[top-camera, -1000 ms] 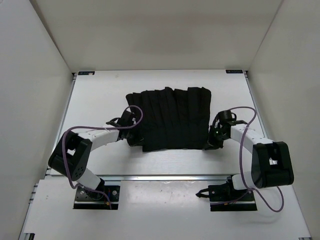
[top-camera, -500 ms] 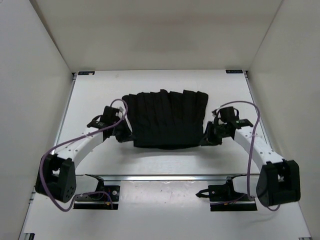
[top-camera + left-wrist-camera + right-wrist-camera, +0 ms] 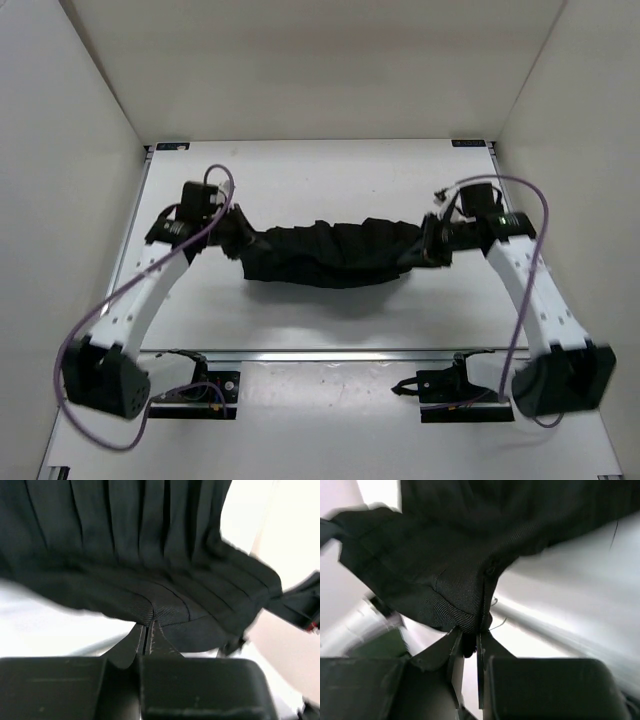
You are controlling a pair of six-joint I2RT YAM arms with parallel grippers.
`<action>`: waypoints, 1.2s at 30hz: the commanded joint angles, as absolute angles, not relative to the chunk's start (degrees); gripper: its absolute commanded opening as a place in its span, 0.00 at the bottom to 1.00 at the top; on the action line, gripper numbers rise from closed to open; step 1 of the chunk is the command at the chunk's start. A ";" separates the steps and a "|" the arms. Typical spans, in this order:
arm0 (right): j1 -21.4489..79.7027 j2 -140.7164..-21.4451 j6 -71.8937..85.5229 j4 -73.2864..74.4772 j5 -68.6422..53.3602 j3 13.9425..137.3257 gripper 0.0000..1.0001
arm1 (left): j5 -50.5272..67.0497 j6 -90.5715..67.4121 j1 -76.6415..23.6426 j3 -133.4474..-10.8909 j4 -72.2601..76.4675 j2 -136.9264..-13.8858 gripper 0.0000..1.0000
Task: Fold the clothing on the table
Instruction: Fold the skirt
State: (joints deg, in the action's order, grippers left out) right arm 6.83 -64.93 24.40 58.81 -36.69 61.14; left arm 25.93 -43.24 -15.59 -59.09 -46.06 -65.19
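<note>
Left gripper (image 3: pixel 148 629) and right gripper (image 3: pixel 470 630) are each pressed together on a fold of the clothing (image 3: pixel 330 258), one at either end, with black fabric squeezed between the fingertips.

The biggest risk, as I judge it, is the whole garment. It hangs between my two grips as a slack, bunched band over the middle of the table (image 3: pixel 320 170). If I lay it down like that, the pleats would land crumpled instead of flat and the fold would come out crooked. Next, the sagging belly could drag on the tabletop and roll under itself. I cannot tell from above whether its lowest part touches the surface or hangs just clear of it. The smallest risk is that each grip is only a thin nip near the edge. Pulling my arms further apart, or a sudden swing, could draw the cloth out of one pinch and drop that end.

The clothing spans the gap between the grippers. Its left end is in my left fingertips and its right end in my right, and the bulk droops below and between them.
</note>
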 commanded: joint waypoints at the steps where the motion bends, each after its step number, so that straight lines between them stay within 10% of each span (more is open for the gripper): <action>1: 4.14 -78.02 25.92 45.64 -40.15 69.68 0.00 | 25.67 -42.71 -9.78 -63.01 -38.86 -79.58 0.08; 2: 3.35 -83.18 26.10 41.44 -40.51 71.44 0.02 | 26.36 -42.98 -7.84 -63.89 -35.80 -81.89 0.25; 7: 2.11 -98.34 25.75 37.26 -30.88 82.61 0.39 | 28.12 -45.95 -4.40 -67.15 -26.82 -94.65 0.44; 13: 0.09 -93.96 26.90 33.40 -24.79 73.76 0.74 | 28.12 -45.88 -3.52 -62.51 -25.40 -90.37 0.48; 32: -2.46 -106.78 33.84 19.07 -31.11 64.59 0.65 | 14.59 -45.53 -10.81 -41.92 -21.45 -88.84 0.54; 34: -2.11 -107.40 33.66 18.38 -32.77 64.25 0.53 | 13.28 -46.05 -11.77 -42.97 -20.83 -90.96 0.53; 36: -2.29 -106.27 34.27 17.58 -33.22 62.50 0.10 | 12.84 -46.49 -12.13 -44.56 -19.87 -92.98 0.45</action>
State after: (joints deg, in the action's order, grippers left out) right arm -2.74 -106.76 33.17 20.05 -31.38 62.87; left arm 17.34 -46.57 -11.14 -43.59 -22.61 -89.97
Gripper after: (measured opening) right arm 0.220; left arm 0.479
